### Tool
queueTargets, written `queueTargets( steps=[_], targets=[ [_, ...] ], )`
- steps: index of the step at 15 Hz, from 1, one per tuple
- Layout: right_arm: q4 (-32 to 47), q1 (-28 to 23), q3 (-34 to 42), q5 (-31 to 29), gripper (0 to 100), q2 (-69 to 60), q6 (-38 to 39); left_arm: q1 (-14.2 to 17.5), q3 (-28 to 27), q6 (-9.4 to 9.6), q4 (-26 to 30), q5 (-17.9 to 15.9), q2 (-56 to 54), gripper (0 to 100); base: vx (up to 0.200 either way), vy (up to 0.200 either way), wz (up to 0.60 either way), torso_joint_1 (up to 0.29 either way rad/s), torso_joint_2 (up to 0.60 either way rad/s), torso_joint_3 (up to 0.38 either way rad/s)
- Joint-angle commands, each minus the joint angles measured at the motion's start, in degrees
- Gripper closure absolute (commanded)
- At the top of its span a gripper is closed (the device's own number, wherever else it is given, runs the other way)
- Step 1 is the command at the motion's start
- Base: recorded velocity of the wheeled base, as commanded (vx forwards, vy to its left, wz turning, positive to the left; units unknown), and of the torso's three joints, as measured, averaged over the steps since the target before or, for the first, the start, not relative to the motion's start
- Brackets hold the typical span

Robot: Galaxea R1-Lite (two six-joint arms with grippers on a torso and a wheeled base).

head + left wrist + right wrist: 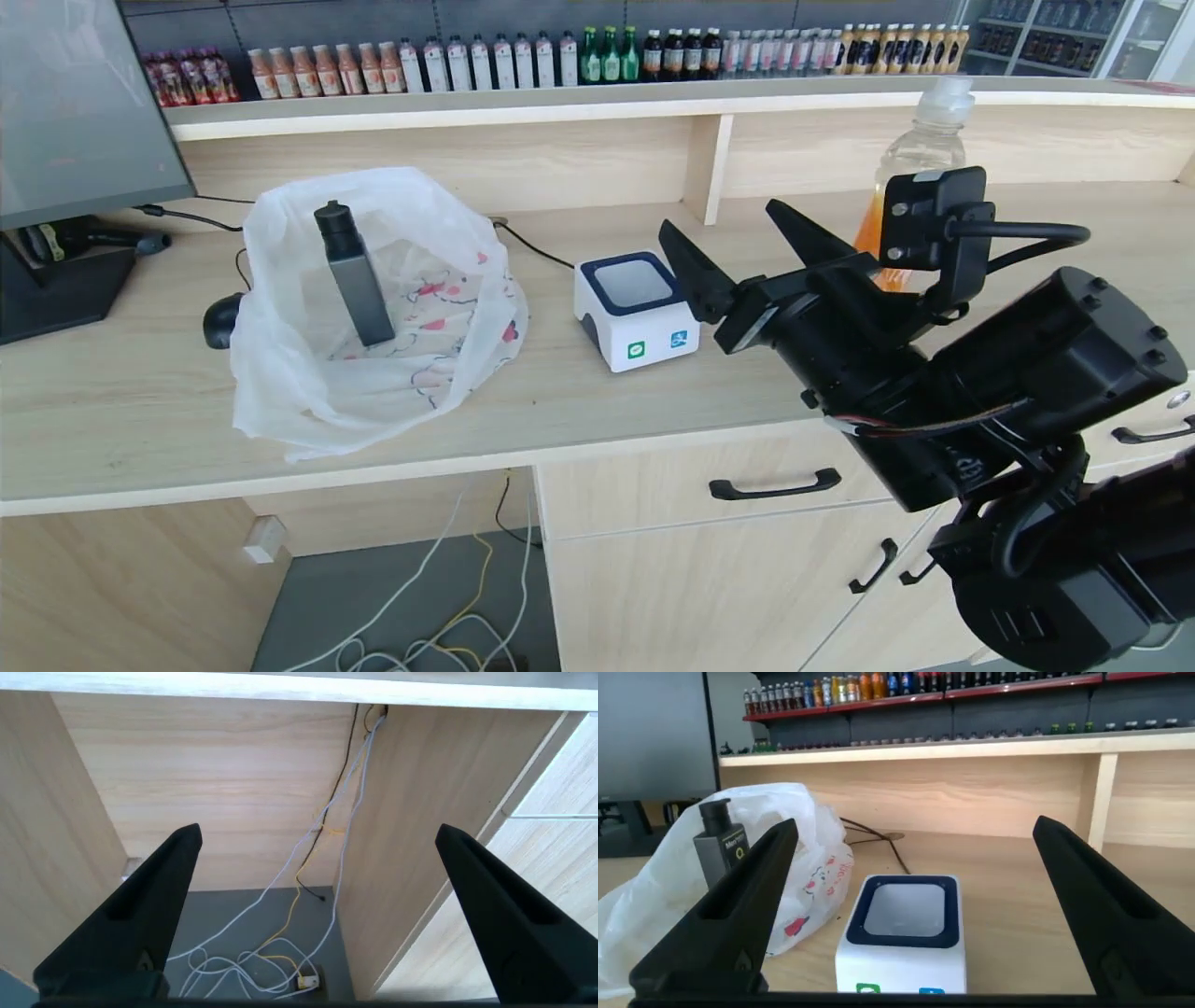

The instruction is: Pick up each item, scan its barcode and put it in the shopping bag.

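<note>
Presently the right gripper (pixel 721 220), its fingers spread wide and holding nothing, hovers beside the scanner (pixel 635 310) with its tips aimed toward the back panel. The orange drink bottle (pixel 922 145) stands on the counter (pixel 140 392) beyond that wrist, toward the robot's right. Its long axis is vertical, cap up, and the right arm is judged nearer.

lt: bright, even | shadows: soft, faint | scanner (pixel 637 313) top: pale sheen
</note>
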Motion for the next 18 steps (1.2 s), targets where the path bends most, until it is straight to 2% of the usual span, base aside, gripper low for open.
queueTargets(
  steps=[1,10,12,14,18],
  targets=[
    [-0.03,0.03,0.07,0.01,0,0.0,-0.01,0.0,0.0,-0.13,-0.02,0.01,-0.02,0,0.0,-0.2,0.0,0.007,0.0,0.002],
    [-0.03,-0.06,-0.81,-0.6,0,1.41,-0.1,0.0,0.0,-0.13,-0.02,0.01,-0.02,0,0.0,-0.2,0.0,0.003,0.0,0.004],
    [-0.03,-0.32,-0.54,-4.3,0,0.79,0.34,0.0,0.0,0.31,-0.02,0.01,-0.02,0,0.0,0.0,0.0,0.0,0.0,0.0],
    [1.02,-1.99,-1.07,-4.91,0,-1.31,1.04,0.0,0.0,0.4,-0.02,0.01,-0.02,0,0.0,0.0,0.0,0.0,0.0,0.0],
    [11.39,-5.42,-1.34,-4.56,0,-6.41,1.48,0.0,0.0,0.4,-0.02,0.01,-0.02,0,0.0,0.0,0.0,0.0,0.0,0.0]
  ],
)
